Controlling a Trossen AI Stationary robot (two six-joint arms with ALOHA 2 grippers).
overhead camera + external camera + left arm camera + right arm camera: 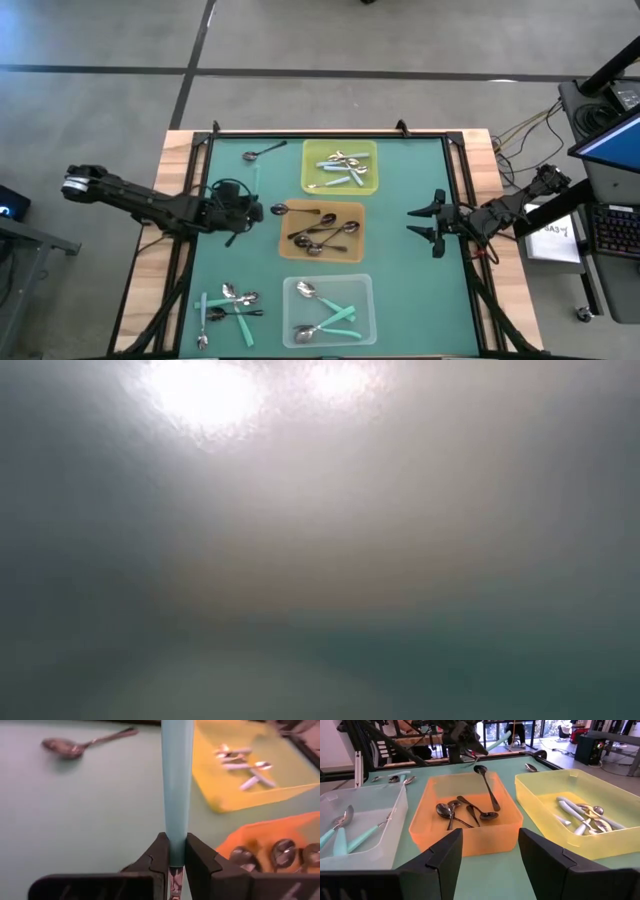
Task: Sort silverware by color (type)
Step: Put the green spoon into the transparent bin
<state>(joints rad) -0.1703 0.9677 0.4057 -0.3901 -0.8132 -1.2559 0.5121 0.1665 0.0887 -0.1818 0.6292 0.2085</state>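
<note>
A teal-handled spoon (177, 795) is clamped between the left gripper's (252, 211) nearly closed fingers, just left of centre in the high view, left of the orange tray (320, 229). In the high view its long axis runs up the frame, the handle end pointing toward the top edge, near a lone dark spoon (263, 152) on the green mat (410, 300). The right gripper (424, 222) hovers at right of centre, jaws partly open and holding nothing, facing the orange tray and the yellow tray (340, 168).
</note>
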